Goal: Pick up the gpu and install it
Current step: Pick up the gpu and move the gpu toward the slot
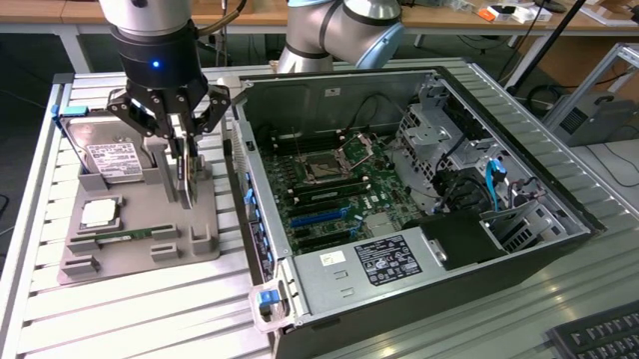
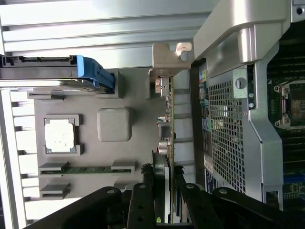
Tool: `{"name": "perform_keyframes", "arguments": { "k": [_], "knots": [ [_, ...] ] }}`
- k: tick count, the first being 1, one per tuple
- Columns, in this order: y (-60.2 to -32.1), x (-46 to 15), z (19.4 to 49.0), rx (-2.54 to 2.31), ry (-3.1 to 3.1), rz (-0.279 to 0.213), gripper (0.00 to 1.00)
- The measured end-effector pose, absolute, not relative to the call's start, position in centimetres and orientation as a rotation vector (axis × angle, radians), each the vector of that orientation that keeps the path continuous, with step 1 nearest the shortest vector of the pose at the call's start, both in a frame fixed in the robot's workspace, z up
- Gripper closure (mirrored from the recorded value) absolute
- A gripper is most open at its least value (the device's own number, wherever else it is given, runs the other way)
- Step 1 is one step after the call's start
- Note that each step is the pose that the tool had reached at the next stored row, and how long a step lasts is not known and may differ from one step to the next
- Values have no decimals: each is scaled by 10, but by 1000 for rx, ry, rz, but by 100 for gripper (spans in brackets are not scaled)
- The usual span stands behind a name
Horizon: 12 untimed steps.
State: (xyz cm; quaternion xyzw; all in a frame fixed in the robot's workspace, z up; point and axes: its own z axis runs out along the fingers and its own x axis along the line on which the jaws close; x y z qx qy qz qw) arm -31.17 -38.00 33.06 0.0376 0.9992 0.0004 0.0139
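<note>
Gripper (image 1: 182, 149) approx half-closed, fingers (image 2: 142, 191) clamped either side of the gpu (image 1: 187, 185) standing on edge btwn them, grey tray (image 1: 135, 258) just below.

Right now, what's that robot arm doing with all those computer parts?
The robot arm's gripper is above the grey parts tray, closed on the gpu, a thin card held on edge out of its slot. The card has been lifted out. Still on the tray are a hard drive, a processor chip and a memory stick. The open computer case sits at the exterior view's right of the tray.
</note>
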Motion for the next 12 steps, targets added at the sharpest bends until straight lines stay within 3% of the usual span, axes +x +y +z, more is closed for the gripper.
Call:
{"name": "perform_keyframes", "arguments": {
  "k": [12],
  "knots": [
    [-380, -312, 334, 117, 3112, 1, 73]
  ]
}}
